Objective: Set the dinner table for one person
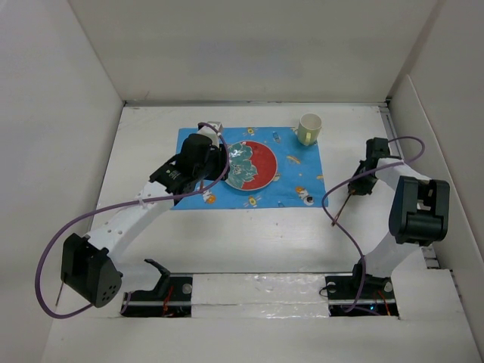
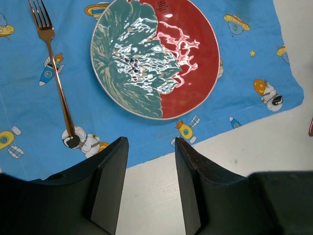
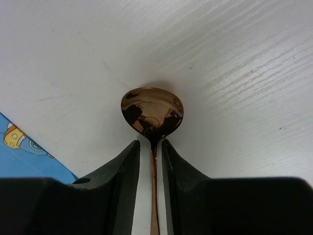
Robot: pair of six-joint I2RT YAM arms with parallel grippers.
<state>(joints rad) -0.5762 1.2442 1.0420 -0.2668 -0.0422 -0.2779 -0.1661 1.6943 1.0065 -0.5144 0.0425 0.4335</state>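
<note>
The white dinner table [image 1: 265,242] carries a blue cartoon-printed mat [image 1: 302,170] with a red and teal plate [image 1: 251,166] on it. In the left wrist view a copper fork [image 2: 56,78] lies on the mat [image 2: 29,112] left of the plate [image 2: 155,56]. My left gripper [image 2: 151,142] hangs open over the mat's near edge with nothing between its fingers. A copper spoon [image 3: 152,113] rests on the bare table [image 3: 220,58] right of the mat. My right gripper [image 3: 150,144] straddles its handle, with a gap showing on each side. The handle [image 1: 342,208] trails back toward me.
A pale yellow cup [image 1: 309,128] stands at the mat's far right corner. White walls enclose the table on the left, back and right. Purple cables loop from both arms, the right one [image 1: 329,200] hanging beside the spoon handle.
</note>
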